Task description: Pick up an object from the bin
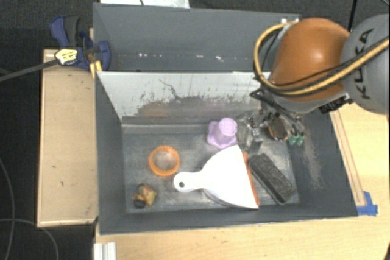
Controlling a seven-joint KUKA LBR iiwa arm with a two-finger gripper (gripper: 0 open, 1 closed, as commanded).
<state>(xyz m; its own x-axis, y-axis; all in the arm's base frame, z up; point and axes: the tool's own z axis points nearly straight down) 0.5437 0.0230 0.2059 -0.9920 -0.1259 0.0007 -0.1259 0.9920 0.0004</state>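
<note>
My gripper (253,134) hangs under the orange dome at the right of the bin, low over the floor. Just left of it, almost touching, lies a small lilac plastic piece (222,133). Below it a white dustpan-like scoop (225,181) lies flat with its handle pointing left. A dark grey block (273,177) lies beside the scoop's orange edge, below the gripper. I see nothing between the fingers.
An orange ring with a clear centre (164,160) lies left of the middle. A small brown and yellow lump (145,194) sits near the front left corner. The back wall rises steeply behind the gripper.
</note>
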